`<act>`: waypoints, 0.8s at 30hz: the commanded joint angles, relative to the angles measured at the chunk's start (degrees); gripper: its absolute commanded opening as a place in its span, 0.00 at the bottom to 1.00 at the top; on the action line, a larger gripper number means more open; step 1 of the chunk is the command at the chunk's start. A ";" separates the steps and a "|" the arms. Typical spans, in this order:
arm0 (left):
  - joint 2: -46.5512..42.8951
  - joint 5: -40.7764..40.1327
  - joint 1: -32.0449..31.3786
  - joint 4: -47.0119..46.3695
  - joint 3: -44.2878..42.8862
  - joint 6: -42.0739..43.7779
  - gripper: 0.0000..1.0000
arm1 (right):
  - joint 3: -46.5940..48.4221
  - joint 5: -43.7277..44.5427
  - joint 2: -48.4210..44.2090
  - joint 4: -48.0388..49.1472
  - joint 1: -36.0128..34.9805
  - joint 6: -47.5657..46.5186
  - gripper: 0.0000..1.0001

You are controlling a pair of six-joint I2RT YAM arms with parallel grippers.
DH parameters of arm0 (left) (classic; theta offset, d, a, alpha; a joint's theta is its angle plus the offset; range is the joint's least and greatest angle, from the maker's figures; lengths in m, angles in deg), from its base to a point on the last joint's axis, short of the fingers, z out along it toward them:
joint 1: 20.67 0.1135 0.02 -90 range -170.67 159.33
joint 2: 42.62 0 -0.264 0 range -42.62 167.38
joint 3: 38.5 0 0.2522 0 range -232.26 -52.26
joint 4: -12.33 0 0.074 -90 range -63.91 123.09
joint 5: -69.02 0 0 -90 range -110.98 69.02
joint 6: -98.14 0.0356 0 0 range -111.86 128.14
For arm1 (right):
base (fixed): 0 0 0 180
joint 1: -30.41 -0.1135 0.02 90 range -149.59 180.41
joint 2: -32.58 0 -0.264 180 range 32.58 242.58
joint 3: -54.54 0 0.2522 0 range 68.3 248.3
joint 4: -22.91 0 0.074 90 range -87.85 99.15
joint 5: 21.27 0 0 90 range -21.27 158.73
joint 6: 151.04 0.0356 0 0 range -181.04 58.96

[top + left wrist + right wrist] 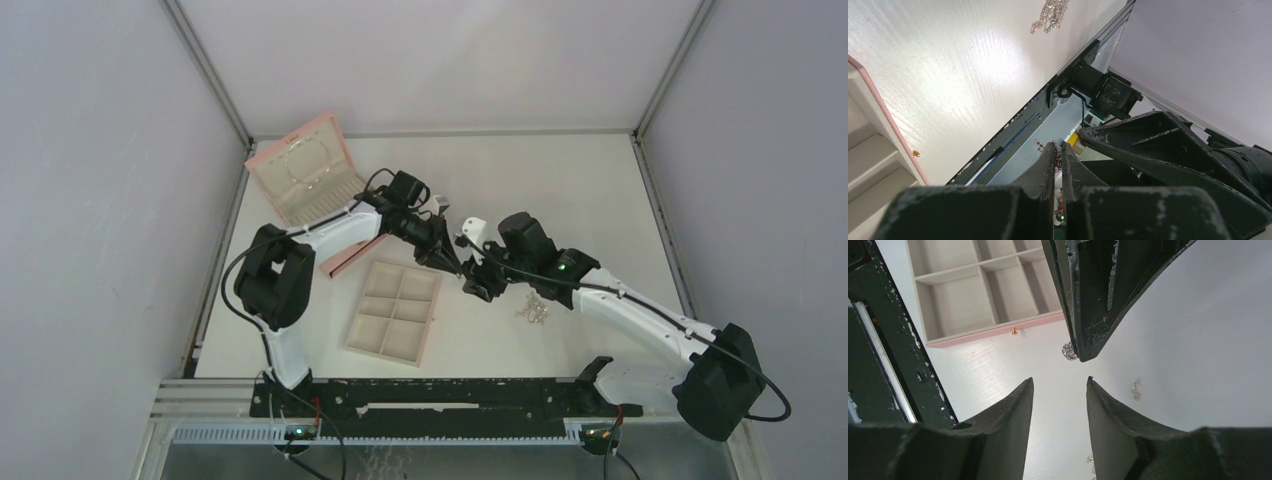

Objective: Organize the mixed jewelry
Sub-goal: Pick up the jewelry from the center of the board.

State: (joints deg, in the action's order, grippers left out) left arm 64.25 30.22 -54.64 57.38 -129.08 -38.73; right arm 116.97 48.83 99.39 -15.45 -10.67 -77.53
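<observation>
My left gripper is shut on a tiny sparkling silver piece, pinched at its fingertips above the table. Directly facing it, my right gripper stands open with nothing between its fingers. In the top view the two grippers meet tip to tip, left and right, just right of the tray. The rest of the mixed jewelry lies as a small silver pile on the table beside the right arm, also showing as a chain cluster. A loose earring lies near the right fingers.
A beige six-compartment tray with a pink side and a gold knob lies left of the grippers. The open pink box stands at the back left, and a pink drawer part lies under the left arm.
</observation>
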 commanded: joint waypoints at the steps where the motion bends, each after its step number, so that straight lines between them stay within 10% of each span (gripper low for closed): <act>1: -2.59 0.14 0.44 0.76 -0.09 1.97 0.00 | 1.21 -0.05 -2.50 1.49 -0.41 1.46 0.52; 6: -3.08 0.68 1.20 2.01 -1.70 4.18 0.00 | 1.21 0.33 -5.88 2.85 2.43 7.72 0.49; 15: -9.94 6.59 1.77 -9.26 1.04 4.37 0.00 | 1.69 -11.30 -5.07 5.02 26.25 43.57 0.15; 24: -15.11 10.62 2.02 -13.88 -3.86 14.70 0.00 | 1.64 -8.57 -5.97 3.41 23.40 64.54 0.38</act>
State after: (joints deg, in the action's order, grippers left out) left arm 52.03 37.37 -52.98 47.41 -128.40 -30.49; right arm 117.10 38.32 97.23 -13.83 16.52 -25.40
